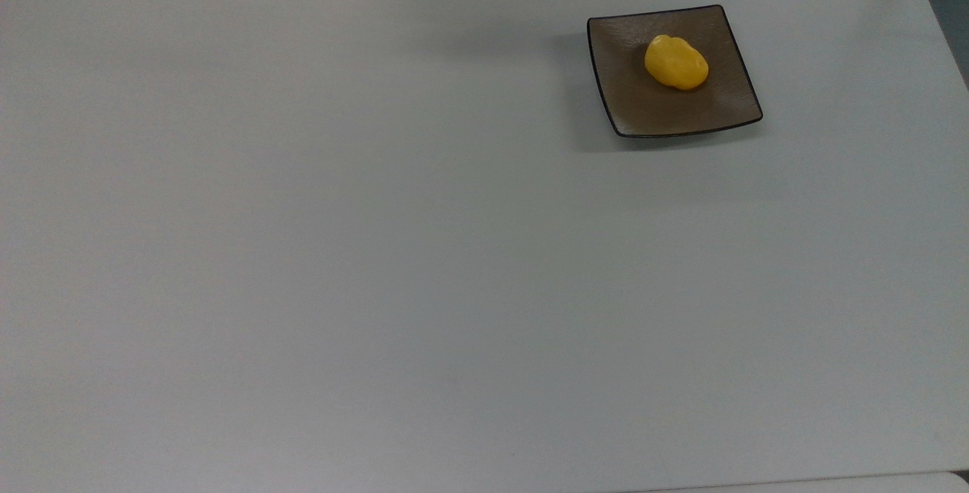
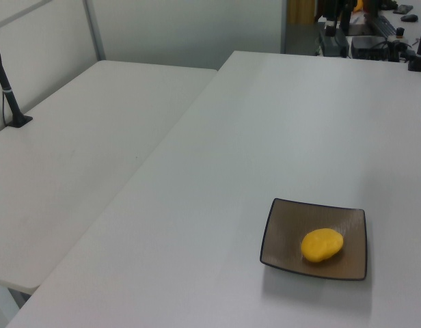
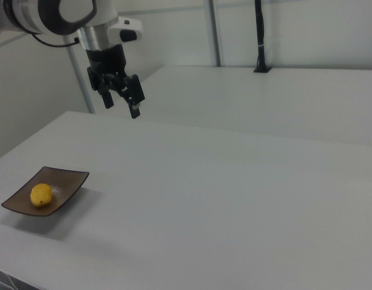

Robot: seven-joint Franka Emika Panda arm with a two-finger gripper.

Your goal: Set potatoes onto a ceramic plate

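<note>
Potato (image 1: 676, 62) lies on the brown plate (image 1: 643, 103), resting in the half nearer the top view's upper right corner, inside the rim and well clear of every edge. In the left view the potato (image 2: 322, 245) sits a little toward the left view's right of the plate's (image 2: 286, 232) centre. In the right view the potato (image 3: 41, 194) is toward the right view's left end of the plate (image 3: 68, 184). Nothing else shares the plate. The plate sits flat on the white table (image 1: 378, 251), near the top view's upper right.

Claw (image 3: 121, 101): raised well above the table, well apart from the plate, up and toward the right view's right of it. The two fingers stand apart, with nothing between them. You are holding nothing.

Step in hand, as I judge it: the placing is done and this is the retreat. The task's one yellow potato is already on its target, so the job looks complete.

Next move: little is called for. Check that the potato is settled and not rocking toward an edge; it is rounded and the glossy plate could let it roll if bumped. If you move the arm again, keep it high and away from the plate. No second potato is seen on the table to fetch.
</note>
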